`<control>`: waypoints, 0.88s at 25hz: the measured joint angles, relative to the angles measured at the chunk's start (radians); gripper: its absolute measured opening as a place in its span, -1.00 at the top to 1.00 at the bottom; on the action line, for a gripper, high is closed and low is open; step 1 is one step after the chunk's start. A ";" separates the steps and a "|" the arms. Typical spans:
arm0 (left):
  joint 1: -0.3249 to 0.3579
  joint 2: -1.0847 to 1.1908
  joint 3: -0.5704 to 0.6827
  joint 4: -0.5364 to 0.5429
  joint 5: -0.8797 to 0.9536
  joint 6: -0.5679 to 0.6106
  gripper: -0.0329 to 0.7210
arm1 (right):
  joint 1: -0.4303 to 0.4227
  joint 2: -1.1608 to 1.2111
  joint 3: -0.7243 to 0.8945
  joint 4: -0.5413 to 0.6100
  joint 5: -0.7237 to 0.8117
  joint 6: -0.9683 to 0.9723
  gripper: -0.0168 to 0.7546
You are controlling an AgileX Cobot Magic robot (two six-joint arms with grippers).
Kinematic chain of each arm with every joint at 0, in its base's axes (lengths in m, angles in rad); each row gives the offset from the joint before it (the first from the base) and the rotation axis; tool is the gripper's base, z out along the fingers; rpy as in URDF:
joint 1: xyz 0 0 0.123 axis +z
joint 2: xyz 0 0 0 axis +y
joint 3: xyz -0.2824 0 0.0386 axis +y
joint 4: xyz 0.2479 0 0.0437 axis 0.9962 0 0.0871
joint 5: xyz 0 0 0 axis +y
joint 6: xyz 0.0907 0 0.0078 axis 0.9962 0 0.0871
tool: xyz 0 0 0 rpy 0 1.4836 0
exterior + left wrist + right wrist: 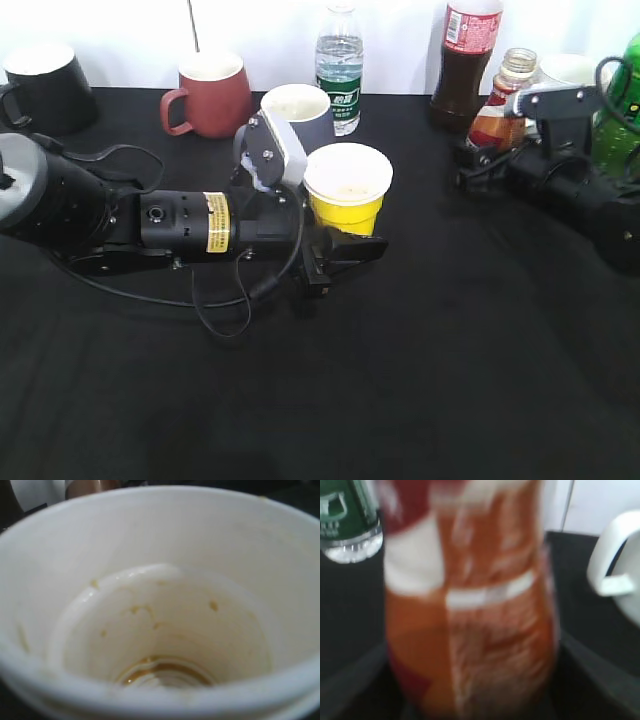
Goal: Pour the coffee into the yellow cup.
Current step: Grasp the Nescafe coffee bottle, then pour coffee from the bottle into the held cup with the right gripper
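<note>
The yellow cup [346, 206], white inside, is held in my left gripper [340, 250] near the table's middle. In the left wrist view its inside [165, 630] fills the frame, with a thin brown ring at the bottom and small drips on the wall; the jaws are hidden. The coffee [497, 118] stands upright at the back right, open-topped. My right gripper [478, 165] is around its lower part. In the right wrist view its orange, red and white label [470, 610] fills the middle of the frame, blurred, with a dark finger touching each side.
On the black cloth along the back stand a black mug [45, 85], a red mug [212, 95], a dark mug [300, 110], a water bottle [340, 70], a cola bottle [465, 60], a white mug [565, 70] and a green soda bottle [620, 110]. Cables trail under the left arm.
</note>
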 joint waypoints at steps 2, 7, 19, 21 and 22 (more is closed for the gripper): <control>0.000 0.000 0.000 0.000 0.000 0.000 -0.28 | 0.000 0.002 0.000 0.000 -0.005 0.000 -0.46; 0.000 0.000 0.000 0.000 0.000 0.000 -0.28 | 0.001 0.004 -0.001 0.000 -0.011 0.000 -0.46; -0.092 -0.005 -0.018 0.039 -0.007 -0.022 -0.28 | 0.001 -0.505 0.290 -0.247 0.079 -0.252 -0.45; -0.126 -0.011 -0.056 0.035 0.000 -0.039 -0.28 | 0.002 -0.575 0.290 -0.320 0.105 -0.309 -0.45; -0.144 -0.013 -0.071 0.035 0.006 -0.038 -0.28 | 0.002 -0.602 0.290 -0.327 0.105 -0.363 -0.45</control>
